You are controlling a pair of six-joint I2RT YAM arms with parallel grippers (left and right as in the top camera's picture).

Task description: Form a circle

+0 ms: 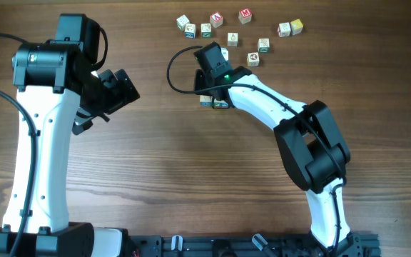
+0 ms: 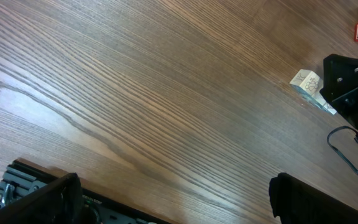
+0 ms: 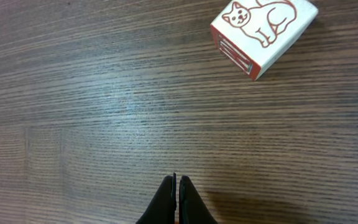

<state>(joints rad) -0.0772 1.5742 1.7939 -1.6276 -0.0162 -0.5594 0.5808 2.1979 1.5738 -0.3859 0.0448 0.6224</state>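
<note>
Along the top middle of the overhead view, small white toy cubes [image 1: 232,39] with coloured letters and pictures lie scattered on the brown wooden table [image 1: 191,178], three partly under the right arm. The right gripper [image 3: 176,186] is clenched on nothing, with a cat-picture cube [image 3: 263,31] at the upper right of its view. The left gripper [image 2: 179,202] is spread wide and empty, well apart from the cubes.

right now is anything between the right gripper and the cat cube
Nothing visible. In the right wrist view, only bare table lies between the shut right gripper and the cat cube. The cube sits ahead of the fingertips, toward the upper right of that view, and is not touching them.
</note>
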